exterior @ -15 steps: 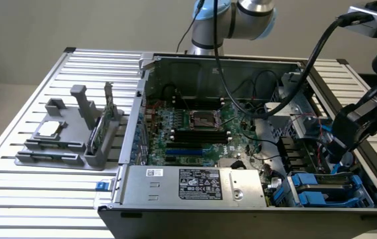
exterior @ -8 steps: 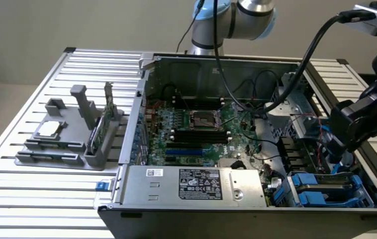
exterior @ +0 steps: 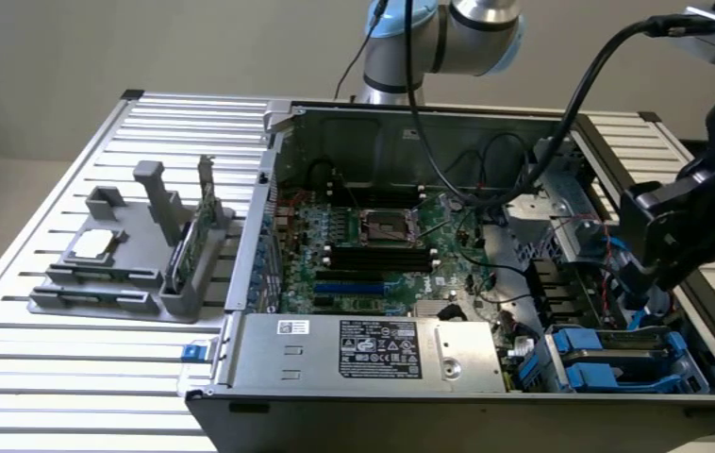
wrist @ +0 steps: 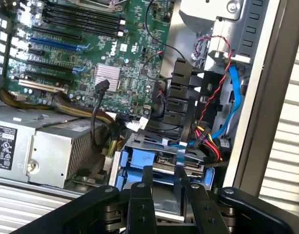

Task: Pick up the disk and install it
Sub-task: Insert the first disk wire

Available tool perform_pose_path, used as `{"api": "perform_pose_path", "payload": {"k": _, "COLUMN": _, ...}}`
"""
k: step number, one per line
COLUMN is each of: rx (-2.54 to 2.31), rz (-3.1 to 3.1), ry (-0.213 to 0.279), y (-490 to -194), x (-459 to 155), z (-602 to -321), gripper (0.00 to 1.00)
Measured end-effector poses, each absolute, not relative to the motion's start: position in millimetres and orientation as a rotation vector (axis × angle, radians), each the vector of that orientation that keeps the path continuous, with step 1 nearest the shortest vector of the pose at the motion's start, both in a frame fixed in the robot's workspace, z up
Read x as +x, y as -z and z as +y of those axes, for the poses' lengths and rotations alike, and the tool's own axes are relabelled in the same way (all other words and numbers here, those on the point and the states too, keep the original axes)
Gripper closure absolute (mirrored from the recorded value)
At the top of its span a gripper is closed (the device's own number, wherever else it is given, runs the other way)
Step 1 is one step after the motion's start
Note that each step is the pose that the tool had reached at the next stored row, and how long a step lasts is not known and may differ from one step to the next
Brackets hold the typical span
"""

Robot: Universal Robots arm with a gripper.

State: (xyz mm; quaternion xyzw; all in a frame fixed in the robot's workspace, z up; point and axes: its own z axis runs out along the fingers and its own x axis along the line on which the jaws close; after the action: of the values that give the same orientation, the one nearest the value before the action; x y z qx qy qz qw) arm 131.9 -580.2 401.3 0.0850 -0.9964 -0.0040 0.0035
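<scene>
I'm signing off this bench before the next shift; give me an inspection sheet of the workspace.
Surface: slatted silver metal table, carrying an open black computer case.
Job's things: blue plastic disk carrier in the case's corner bay; metal face hidden.
Clutter: grey plastic holder with a small square silver chip and a thin green circuit card.
Grippers: black pincer hangs over that bay.
Cables: thick black cable to the wrist; red and blue wires beside the bay.
Surroundings: grey robot arm behind the case.

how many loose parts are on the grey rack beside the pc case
2. A small square silver chip lies flat on the grey rack; a thin green circuit card stands on edge in the slot nearest the case. More could hide behind the card.
</scene>
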Motion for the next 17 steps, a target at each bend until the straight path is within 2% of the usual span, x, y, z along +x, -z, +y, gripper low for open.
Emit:
{"api": "perform_pose_path", "payload": {"k": 4, "rx": 0.155, "rz": -3.131, "ry": 0.013, "y": -401.3, "x": 131.9, "z": -580.2, "gripper": 0.68}}
{"api": "perform_pose_path", "payload": {"k": 6, "rx": 0.098, "rz": -3.133, "ry": 0.013, "y": -401.3, "x": 131.9, "z": -580.2, "gripper": 0.60}}
{"api": "perform_pose_path", "payload": {"k": 12, "rx": -0.064, "rz": -3.135, "ry": 0.014, "y": -401.3, "x": 131.9, "z": -580.2, "gripper": 0.60}}
{"api": "perform_pose_path", "payload": {"k": 15, "rx": -0.146, "rz": -3.132, "ry": 0.014, "y": -401.3, "x": 131.9, "z": -580.2, "gripper": 0.63}}
{"api": "perform_pose_path", "payload": {"k": 16, "rx": -0.172, "rz": -3.131, "ry": 0.014, "y": -401.3, "x": 131.9, "z": -580.2, "gripper": 0.69}}
{"api": "perform_pose_path", "payload": {"k": 17, "rx": -0.198, "rz": -3.130, "ry": 0.014, "y": -401.3, "x": 131.9, "z": -580.1, "gripper": 0.69}}
